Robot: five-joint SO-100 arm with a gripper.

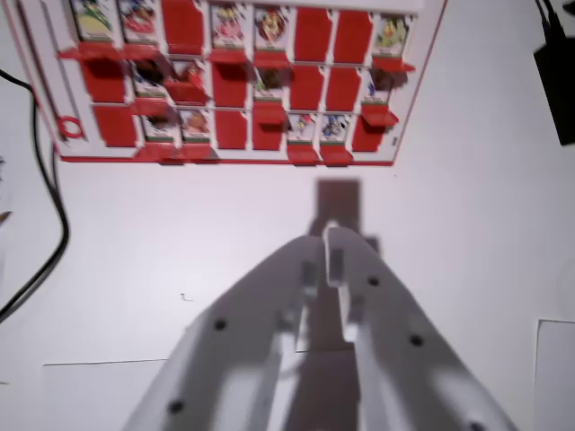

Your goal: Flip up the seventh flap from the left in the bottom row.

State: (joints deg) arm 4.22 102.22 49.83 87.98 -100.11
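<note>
The arm looks to be in the retreat step: the pincer (325,235) hangs over bare white desk (467,224), its two white fingers pressed together at the tips and pinching nothing, well short of the red flap board (225,90) that fills the top of the wrist view. The board carries three rows of flaps, some raised to show picture cards and others lying flat as plain red panels. Counting along the row nearest the pincer, the seventh flap (368,133) appears to be the raised picture card toward the board's far end on the wrist view's right, beside another raised picture card (319,127); blur makes that count uncertain. It lies at about twelve o'clock from the pincer tips, well apart. The next move likely calls for drawing back further from the board, with no flap left to lift. A black cable (45,171) runs at nine o'clock, clear of the path.
</note>
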